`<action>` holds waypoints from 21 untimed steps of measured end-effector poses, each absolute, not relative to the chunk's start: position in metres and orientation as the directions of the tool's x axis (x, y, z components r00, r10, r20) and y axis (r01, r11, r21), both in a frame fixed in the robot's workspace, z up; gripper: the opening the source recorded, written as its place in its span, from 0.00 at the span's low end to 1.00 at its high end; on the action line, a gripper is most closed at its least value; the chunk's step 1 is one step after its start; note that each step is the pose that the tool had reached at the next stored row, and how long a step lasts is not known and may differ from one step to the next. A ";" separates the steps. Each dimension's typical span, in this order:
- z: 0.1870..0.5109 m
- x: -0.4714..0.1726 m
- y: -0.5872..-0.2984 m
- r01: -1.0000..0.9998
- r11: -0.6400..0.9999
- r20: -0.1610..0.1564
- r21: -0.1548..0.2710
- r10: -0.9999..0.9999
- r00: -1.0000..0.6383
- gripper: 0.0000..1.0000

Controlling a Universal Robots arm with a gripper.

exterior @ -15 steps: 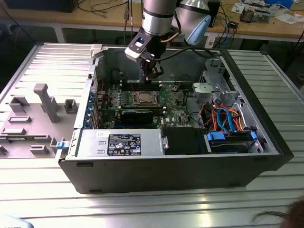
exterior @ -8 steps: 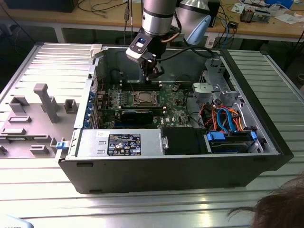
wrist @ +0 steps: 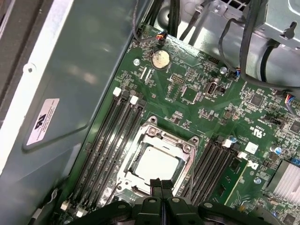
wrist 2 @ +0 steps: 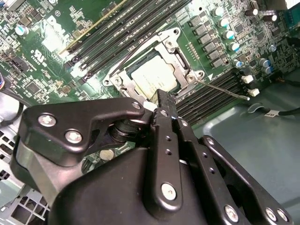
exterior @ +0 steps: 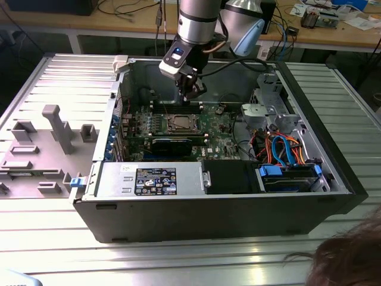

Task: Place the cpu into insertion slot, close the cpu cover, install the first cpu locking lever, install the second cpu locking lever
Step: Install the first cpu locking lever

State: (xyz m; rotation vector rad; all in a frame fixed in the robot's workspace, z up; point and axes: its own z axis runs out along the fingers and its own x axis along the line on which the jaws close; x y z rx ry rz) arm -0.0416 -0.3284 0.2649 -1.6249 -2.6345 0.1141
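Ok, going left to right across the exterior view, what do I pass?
First the grey fixture blocks → blue tab → cpu → orange and blue cables → person's hair.

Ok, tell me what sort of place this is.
Probably an electronics lab or workshop: an opened computer case lies on a ribbed metal table, a robot arm reaches over its motherboard, and cluttered workbenches stand behind.
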 end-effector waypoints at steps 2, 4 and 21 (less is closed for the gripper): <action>0.265 -0.042 -0.328 0.886 0.455 -0.001 -0.086 0.890 -0.457 0.11; 0.265 -0.042 -0.328 0.883 0.462 -0.001 -0.086 0.886 -0.464 0.11; 0.265 -0.042 -0.328 0.844 0.529 -0.001 -0.086 0.847 -0.531 0.11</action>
